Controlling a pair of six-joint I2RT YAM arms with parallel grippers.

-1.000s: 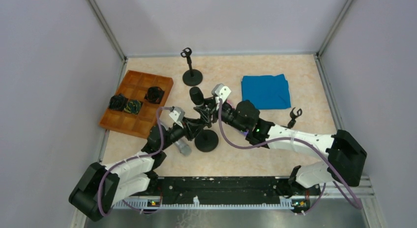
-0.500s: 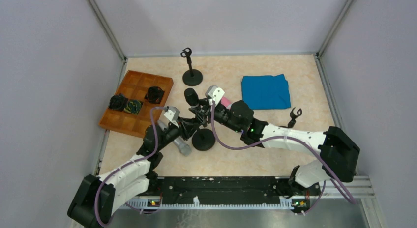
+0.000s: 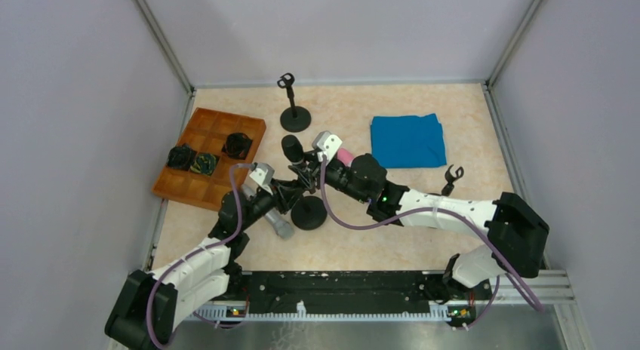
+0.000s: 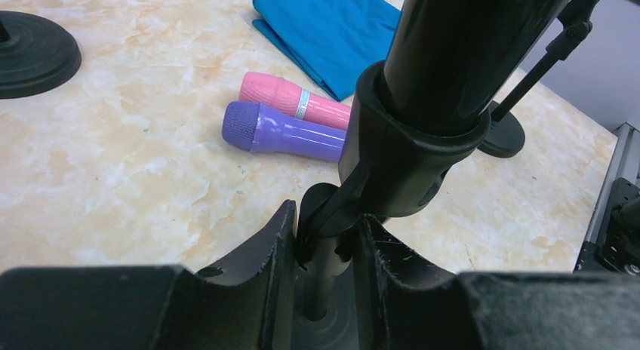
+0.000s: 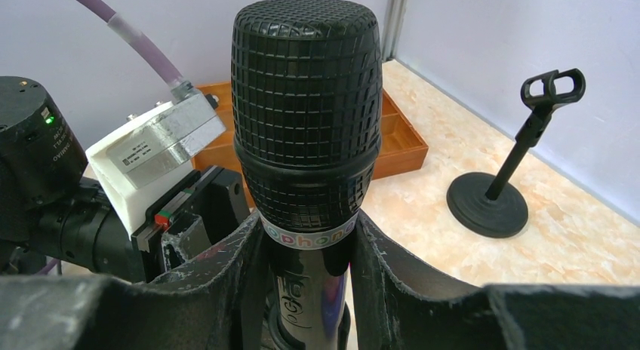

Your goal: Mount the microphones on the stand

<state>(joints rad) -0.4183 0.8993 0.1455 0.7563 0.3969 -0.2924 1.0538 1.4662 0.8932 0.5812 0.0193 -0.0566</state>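
Clamping the black microphone (image 5: pixel 305 101) just below its mesh head, the right gripper (image 5: pixel 306 252) holds it upright, its body sunk into the clip of the stand (image 4: pixel 407 158), whose stem the left gripper (image 4: pixel 326 237) pinches just under that clip. Over the last second both arms and the stand have slid slightly away from the blue cloth (image 3: pixel 407 139), then all but stopped, so the push-in looks nearly finished. Beside the cloth, the pink microphone (image 4: pixel 290 97) and purple microphone (image 4: pixel 283 130) lie unmounted.
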